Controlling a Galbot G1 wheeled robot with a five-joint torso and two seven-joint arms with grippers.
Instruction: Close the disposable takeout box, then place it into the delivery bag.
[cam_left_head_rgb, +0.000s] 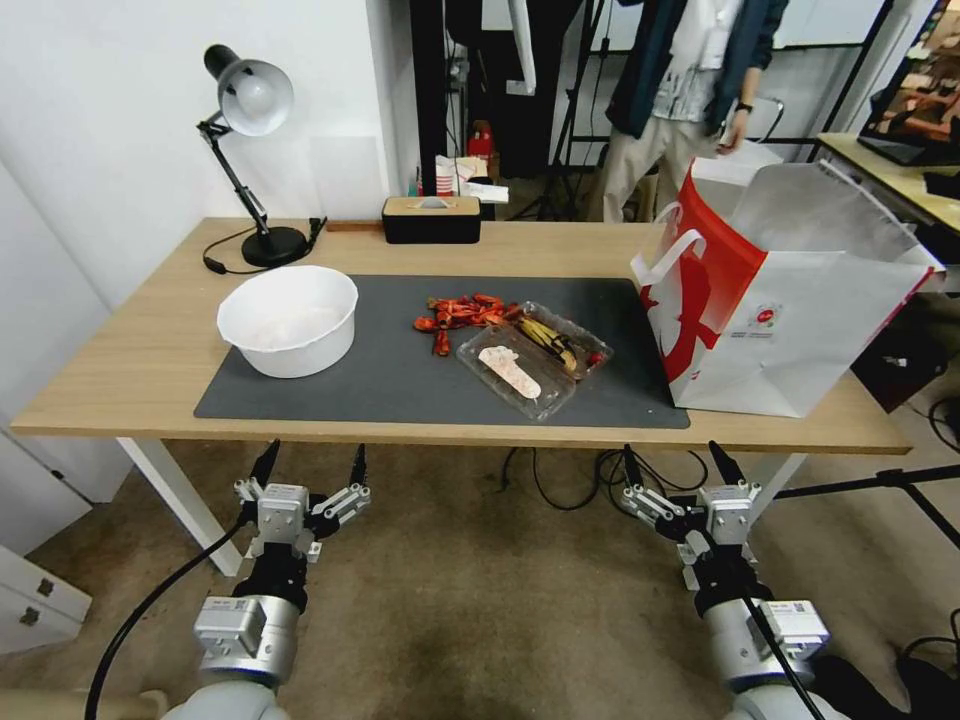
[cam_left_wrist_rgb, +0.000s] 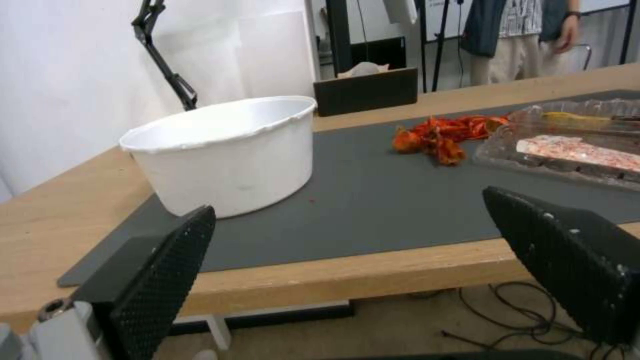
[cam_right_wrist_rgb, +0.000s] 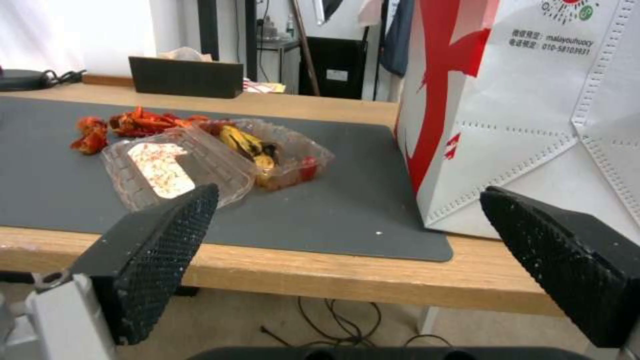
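Takeout box (cam_left_head_rgb: 533, 358) beyond both grippers (splayed)

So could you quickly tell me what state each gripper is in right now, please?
Left gripper: open, holding nothing, in front of the table's front edge.
Right gripper: open, holding nothing, in front of the table's front edge.
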